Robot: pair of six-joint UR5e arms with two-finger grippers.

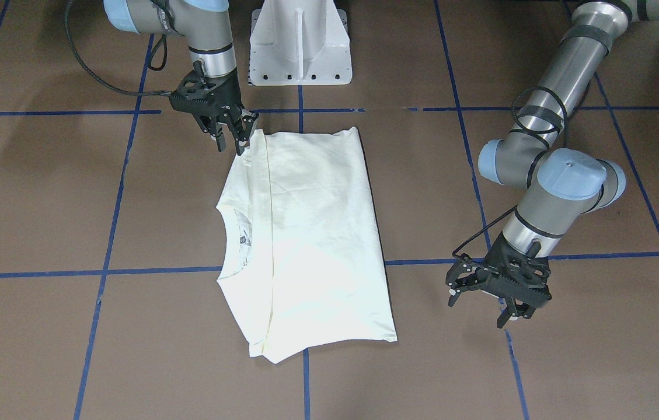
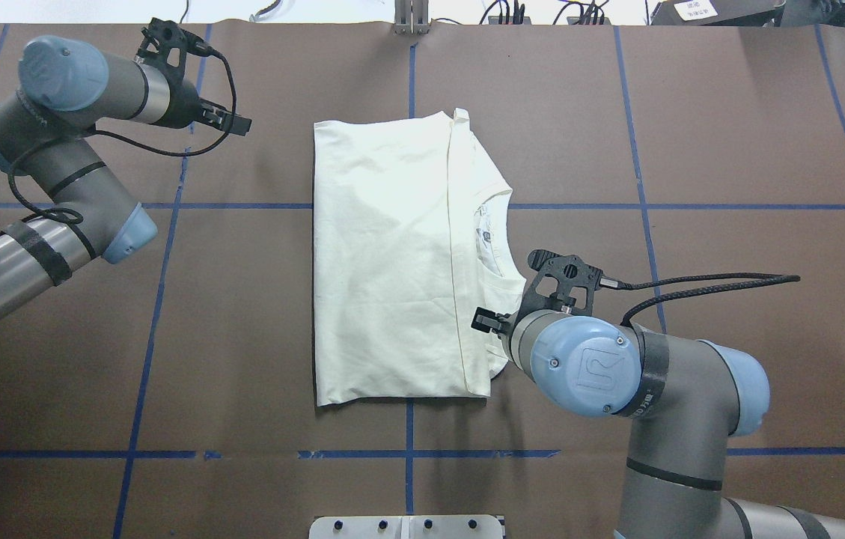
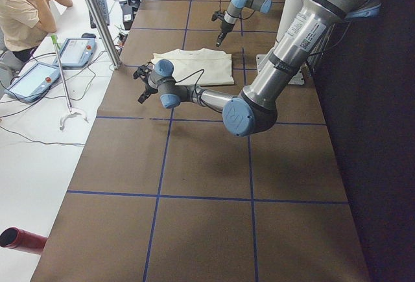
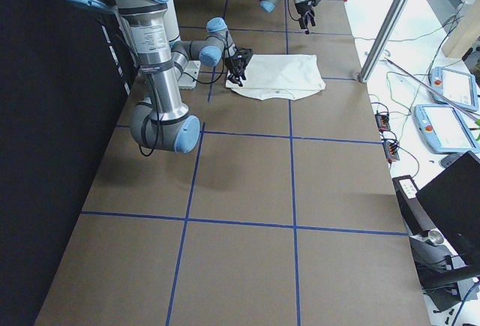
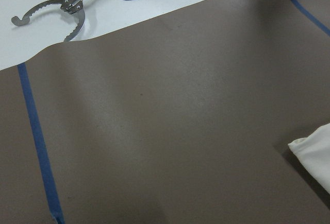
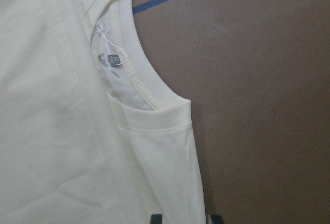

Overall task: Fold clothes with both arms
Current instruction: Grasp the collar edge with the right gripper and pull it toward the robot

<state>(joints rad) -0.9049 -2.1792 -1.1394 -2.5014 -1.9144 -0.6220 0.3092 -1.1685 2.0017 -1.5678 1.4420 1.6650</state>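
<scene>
The cream shirt (image 1: 311, 233) lies folded on the brown table with its plain back up and its neckline and label showing (image 2: 488, 239). No print shows. My right gripper (image 1: 231, 146) is open at the shirt's near shoulder corner. In the right wrist view its two fingertips (image 6: 155, 219) stand apart with the shoulder fabric (image 6: 165, 157) between them. In the overhead view it (image 2: 486, 322) is mostly hidden under its wrist. My left gripper (image 1: 478, 306) is open and empty above bare table past the shirt's hem side (image 2: 242, 123). The left wrist view shows only a shirt corner (image 5: 315, 157).
The white pedestal base (image 1: 300, 44) stands at the robot's side of the table. Blue tape lines (image 2: 411, 430) cross the brown table. Beyond the far edge are a seated operator (image 3: 26, 10), teach pendants (image 4: 442, 124), a metal post (image 3: 97, 16) and a metal tool (image 5: 62, 10).
</scene>
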